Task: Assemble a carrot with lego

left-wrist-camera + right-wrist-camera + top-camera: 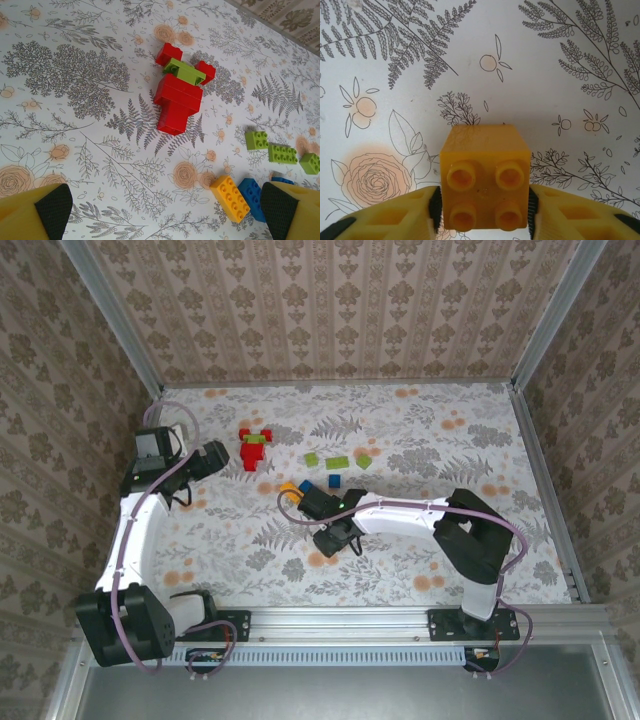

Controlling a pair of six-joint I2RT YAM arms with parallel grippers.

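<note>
My right gripper [484,212] is opening around a square orange-yellow lego brick [485,150], pads at its two sides and its four studs facing the camera, low over the table. From above, this gripper [335,538] sits just in front of the loose bricks at mid-table. Further back lie a yellow oblong brick [229,197] and a blue brick [252,199] side by side. My left gripper [164,212] is open with nothing between its fingers, and hovers at the left [215,455]. The carrot is out of view.
A red build with a green brick across it [177,97] lies at the back left [253,450]. Three green bricks [256,140] [282,153] [310,163] lie in a row to its right. Papered walls [320,310] enclose the floral table [450,430].
</note>
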